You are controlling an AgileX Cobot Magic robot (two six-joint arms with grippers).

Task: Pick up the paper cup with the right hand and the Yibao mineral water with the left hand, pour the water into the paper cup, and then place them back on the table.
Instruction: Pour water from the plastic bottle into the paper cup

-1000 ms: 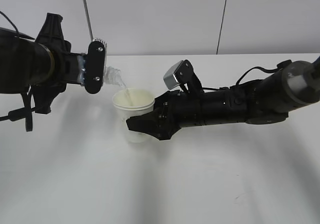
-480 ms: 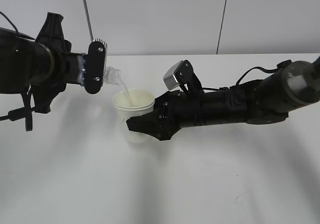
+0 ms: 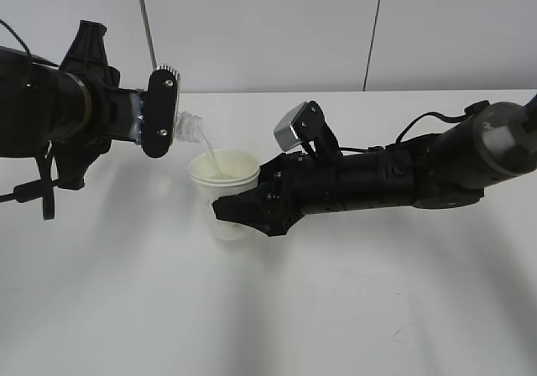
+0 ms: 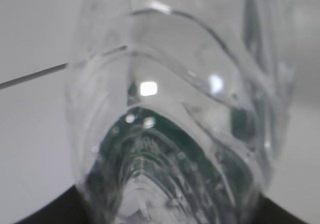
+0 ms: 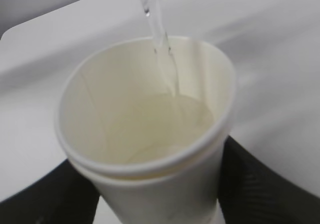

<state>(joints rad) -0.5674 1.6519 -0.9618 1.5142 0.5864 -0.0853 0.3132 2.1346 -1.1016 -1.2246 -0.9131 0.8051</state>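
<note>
Bright, even light from above falls on the white worktop (image 3: 336, 309), which is nearly washed out. Soft grey shadows lie under both arms (darkest just beneath the paper cup (image 3: 224, 183)). The exterior view is slightly grainy. The left wrist view is badly out of focus, the Yibao mineral water (image 4: 175, 134) showing white glints. The right wrist view is soft, its lower corners dark.
</note>
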